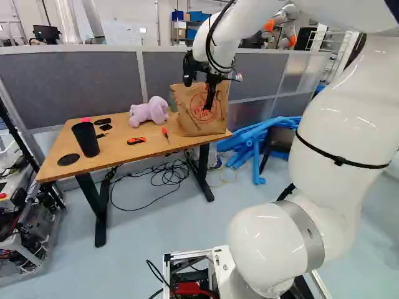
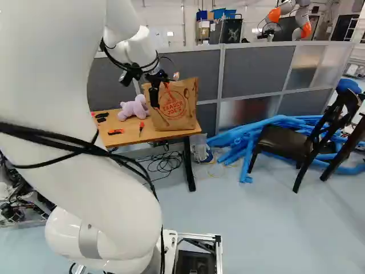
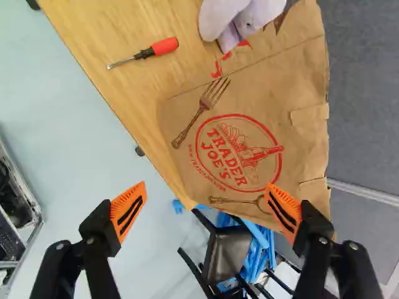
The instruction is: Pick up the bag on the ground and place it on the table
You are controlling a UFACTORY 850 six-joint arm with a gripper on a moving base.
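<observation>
Well, the brown paper bag with red print (image 1: 190, 118) stands on the light wooden table (image 1: 112, 146), beside a purple plush toy (image 1: 148, 112); before the bag hangs the black hand (image 1: 209, 107), its orange-padded fingers spread wide.

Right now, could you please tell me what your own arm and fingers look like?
My arm is glossy white with thick, rounded segments, a grey band around a low joint and a thin black strap higher up. Black cables run across it in the right base view. At its end are two black, jointed fingers with orange pads, each marked by dark slots.
</observation>
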